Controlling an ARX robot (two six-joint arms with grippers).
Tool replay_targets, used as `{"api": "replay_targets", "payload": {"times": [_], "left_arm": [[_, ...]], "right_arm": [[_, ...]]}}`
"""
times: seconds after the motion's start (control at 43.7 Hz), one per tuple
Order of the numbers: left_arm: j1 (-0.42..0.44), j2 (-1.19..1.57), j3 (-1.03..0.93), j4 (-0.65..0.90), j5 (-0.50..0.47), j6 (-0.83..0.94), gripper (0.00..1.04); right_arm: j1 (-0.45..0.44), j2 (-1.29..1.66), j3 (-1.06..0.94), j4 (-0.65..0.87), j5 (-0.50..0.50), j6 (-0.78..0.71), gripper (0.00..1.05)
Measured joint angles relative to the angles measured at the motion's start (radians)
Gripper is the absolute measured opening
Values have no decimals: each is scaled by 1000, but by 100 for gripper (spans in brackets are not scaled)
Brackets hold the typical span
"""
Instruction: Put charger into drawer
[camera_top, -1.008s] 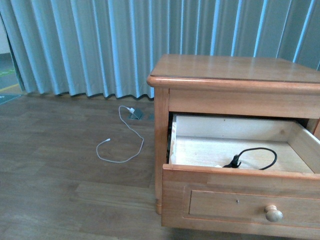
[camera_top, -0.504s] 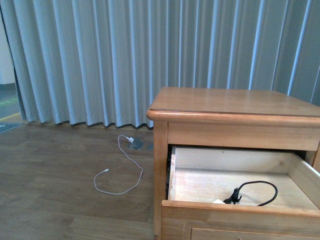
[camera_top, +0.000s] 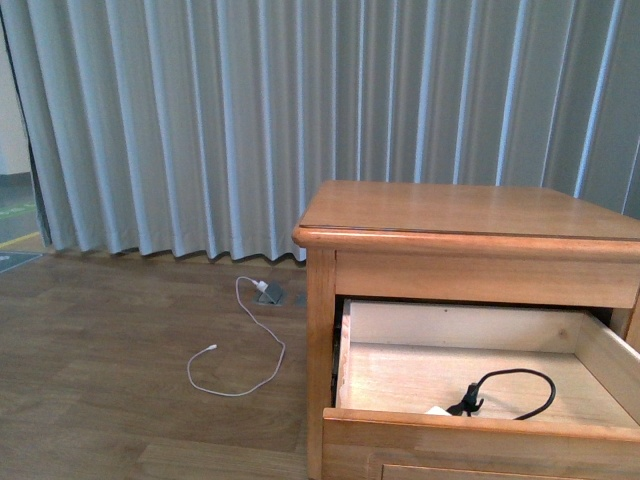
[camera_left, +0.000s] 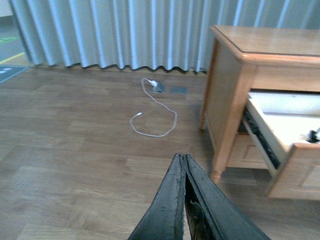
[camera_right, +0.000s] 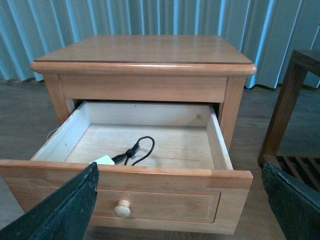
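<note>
The charger (camera_right: 102, 160) lies inside the open upper drawer (camera_right: 150, 172) of the light-brown nightstand, its white block just behind the front panel and its black cable (camera_right: 137, 148) looped on the pale wood floor. In the front view the cable (camera_top: 515, 392) and a corner of the white block (camera_top: 436, 409) show in the drawer (camera_top: 470, 425). My right gripper (camera_right: 180, 200) is open and empty, in front of the drawer front above the round knob (camera_right: 122, 208). My left gripper (camera_left: 181, 200) is shut and empty, over the wooden floor left of the nightstand.
A thin all-white cable (camera_top: 245, 345) lies on the floor left of the nightstand (camera_top: 470, 215), near a floor socket (camera_top: 270, 293). Pleated curtains (camera_top: 250, 110) hang behind. A dark wooden stand (camera_right: 292, 100) is at the nightstand's right side.
The front view has tilted upward: the nightstand and drawer sit lower in frame and the knob has dropped out of sight. The charger has not moved in the drawer.
</note>
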Motion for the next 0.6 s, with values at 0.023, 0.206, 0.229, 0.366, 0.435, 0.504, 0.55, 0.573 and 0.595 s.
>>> {"api": "replay_targets", "payload": {"times": [0.023,0.206,0.229,0.366,0.435,0.504,0.55,0.573,0.595], "left_arm": [[22,-5,-6,1,-1,0,4],[37,-29,-41,8,10,0,4],[37,-32,-43,9,9,0,4],[38,-46,-59,13,9,0,4],[38,-51,-66,14,9,0,4],[38,-57,-74,15,9,0,4],[38,-61,-79,15,9,0,4],[38,-64,-81,15,9,0,4],[38,-72,-87,17,9,0,4]], "right_arm": [[0,0,0,0,0,0,96],[0,0,0,0,0,0,96],[0,0,0,0,0,0,96],[0,0,0,0,0,0,96],[0,0,0,0,0,0,96],[0,0,0,0,0,0,96],[0,0,0,0,0,0,96],[0,0,0,0,0,0,96],[0,0,0,0,0,0,96]]}}
